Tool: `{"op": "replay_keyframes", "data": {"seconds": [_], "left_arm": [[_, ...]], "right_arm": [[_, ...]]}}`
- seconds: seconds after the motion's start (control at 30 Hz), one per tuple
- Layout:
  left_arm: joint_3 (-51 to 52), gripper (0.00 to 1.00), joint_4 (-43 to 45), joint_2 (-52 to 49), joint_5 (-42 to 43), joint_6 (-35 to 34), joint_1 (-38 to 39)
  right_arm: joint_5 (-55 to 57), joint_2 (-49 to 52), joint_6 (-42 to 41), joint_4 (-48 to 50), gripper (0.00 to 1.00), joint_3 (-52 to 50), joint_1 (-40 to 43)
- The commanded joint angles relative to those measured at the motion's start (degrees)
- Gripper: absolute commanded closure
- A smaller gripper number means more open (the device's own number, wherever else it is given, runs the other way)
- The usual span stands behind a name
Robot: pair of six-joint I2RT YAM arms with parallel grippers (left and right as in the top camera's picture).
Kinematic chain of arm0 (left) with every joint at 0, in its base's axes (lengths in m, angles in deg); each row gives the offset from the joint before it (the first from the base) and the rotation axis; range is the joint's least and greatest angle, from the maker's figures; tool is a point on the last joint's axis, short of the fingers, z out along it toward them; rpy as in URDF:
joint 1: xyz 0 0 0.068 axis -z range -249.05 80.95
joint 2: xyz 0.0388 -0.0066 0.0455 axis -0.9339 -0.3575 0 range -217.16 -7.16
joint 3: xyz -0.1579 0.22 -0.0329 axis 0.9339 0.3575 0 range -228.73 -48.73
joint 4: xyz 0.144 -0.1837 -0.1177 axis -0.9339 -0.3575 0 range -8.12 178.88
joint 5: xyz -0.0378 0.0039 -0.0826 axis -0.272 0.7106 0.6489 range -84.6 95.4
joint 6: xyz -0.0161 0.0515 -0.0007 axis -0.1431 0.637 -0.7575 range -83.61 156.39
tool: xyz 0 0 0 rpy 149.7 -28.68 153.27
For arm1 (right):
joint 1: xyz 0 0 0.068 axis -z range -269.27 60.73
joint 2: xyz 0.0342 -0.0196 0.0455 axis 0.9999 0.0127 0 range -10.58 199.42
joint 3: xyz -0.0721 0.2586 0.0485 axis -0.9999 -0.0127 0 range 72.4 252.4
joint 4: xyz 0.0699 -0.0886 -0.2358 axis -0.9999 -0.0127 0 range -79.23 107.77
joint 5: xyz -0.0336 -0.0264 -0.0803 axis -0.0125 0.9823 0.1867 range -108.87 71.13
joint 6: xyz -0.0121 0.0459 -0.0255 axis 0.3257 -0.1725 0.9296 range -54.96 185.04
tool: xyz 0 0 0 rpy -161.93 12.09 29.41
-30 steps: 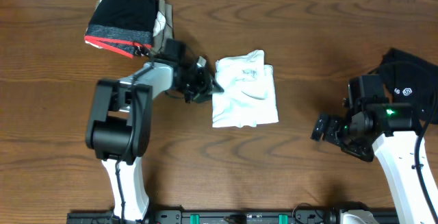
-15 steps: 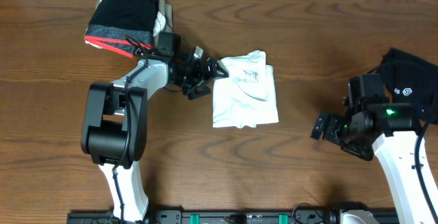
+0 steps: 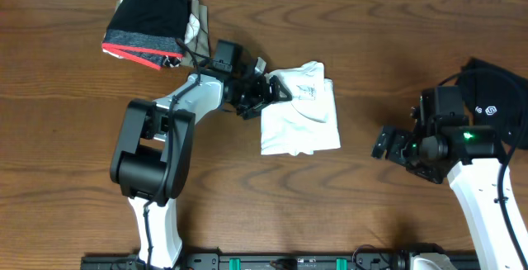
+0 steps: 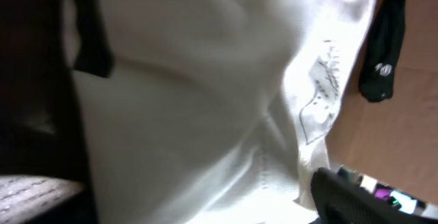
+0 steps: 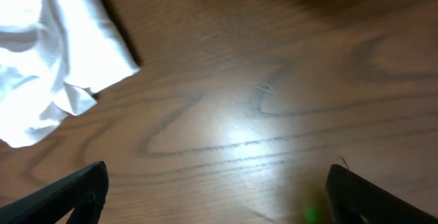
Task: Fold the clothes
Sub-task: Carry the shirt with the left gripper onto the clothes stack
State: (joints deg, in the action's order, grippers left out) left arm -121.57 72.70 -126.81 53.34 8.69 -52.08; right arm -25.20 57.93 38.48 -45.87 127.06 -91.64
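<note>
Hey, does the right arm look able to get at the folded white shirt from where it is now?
Probably yes. Only bare table lies between the open right gripper and the white shirt, and the left gripper sits at the shirt's far upper corner, out of that path.

Bare table (image 3: 371,55) is left btw. white shirt (image 3: 301,121) & right gripper (image 3: 382,144). Far-left corner is blocked by a clothes pile (image 3: 153,22), right edge by a black garment (image 3: 499,97).
</note>
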Motion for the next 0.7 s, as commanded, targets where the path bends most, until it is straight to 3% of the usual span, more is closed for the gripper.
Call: {"op": "replay_keyframes", "data": {"seconds": [0.0,0.1,0.17,0.2,0.3,0.67], "left_arm": [[2.5,0.24,-1.3,-4.7,-6.7,0.9,0.5],[2.5,0.27,-1.3,-4.7,-6.7,1.7,0.6],[2.5,0.41,-1.3,-4.7,-6.7,2.6,0.7],[2.5,0.51,-1.2,-4.7,-6.7,2.6,0.7],[2.5,0.94,-1.0,-4.7,-6.7,2.6,0.7],[1.6,0.94,2.1,-3.0,-10.1,5.0,1.0]], "right_arm": [[-3.1,-0.2,-0.6,1.1,0.01,-1.9,0.3],[-3.4,-0.1,-0.6,2.1,0.01,-3.5,0.2],[-3.4,0.0,-0.6,2.2,0.01,-4.4,0.1],[-3.4,0.0,-0.6,2.2,0.01,-4.7,0.1],[-3.4,0.0,-0.6,2.2,0.01,-5.4,0.1],[-3.3,0.0,-0.3,2.1,0.01,-5.4,0.1]]}}
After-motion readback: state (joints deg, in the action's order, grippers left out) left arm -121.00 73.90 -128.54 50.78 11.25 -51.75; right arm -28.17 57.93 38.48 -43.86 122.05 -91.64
